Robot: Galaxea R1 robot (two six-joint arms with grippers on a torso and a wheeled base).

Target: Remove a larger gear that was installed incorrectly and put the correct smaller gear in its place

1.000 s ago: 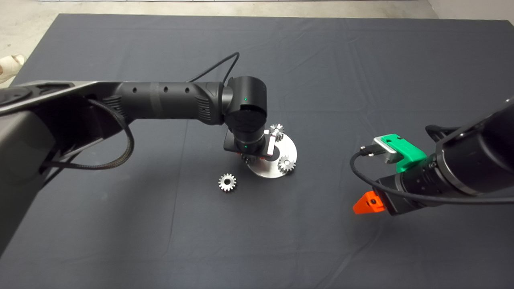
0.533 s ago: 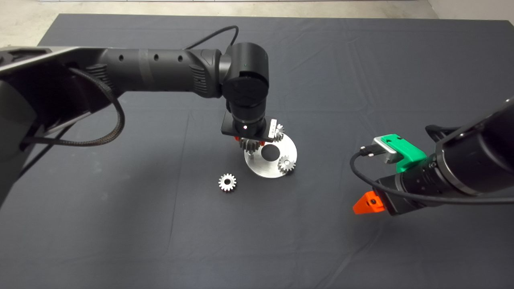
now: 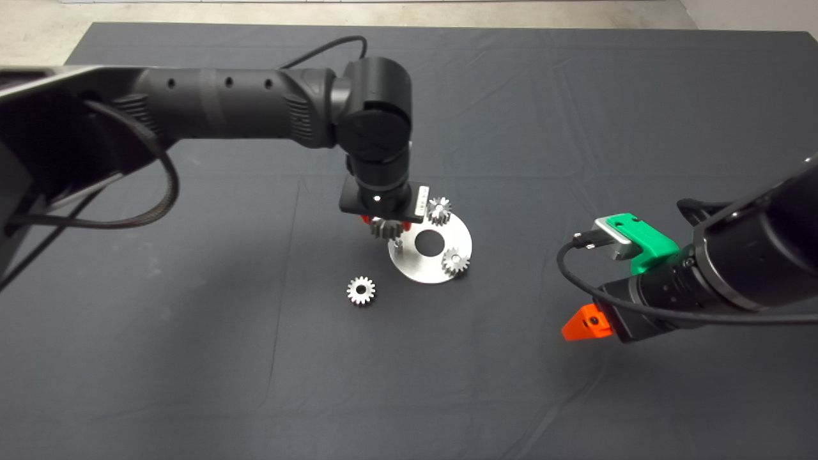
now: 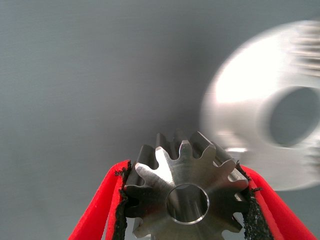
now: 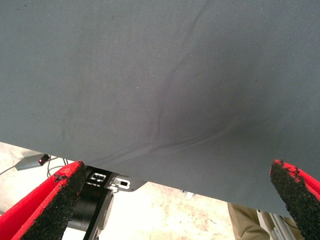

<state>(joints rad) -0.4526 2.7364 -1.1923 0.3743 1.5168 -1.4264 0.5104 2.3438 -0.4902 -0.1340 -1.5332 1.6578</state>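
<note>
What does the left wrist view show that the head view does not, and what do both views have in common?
Only the left wrist view shows how the left gripper holds the larger gear: its jaws are shut on the toothed rim from both sides, centre hole facing the camera.

Only the head view shows the smaller gear lying loose on the mat, two gears mounted on the round plate, and the right gripper waiting at the right.

Both show the larger gear lifted beside the plate.
</note>
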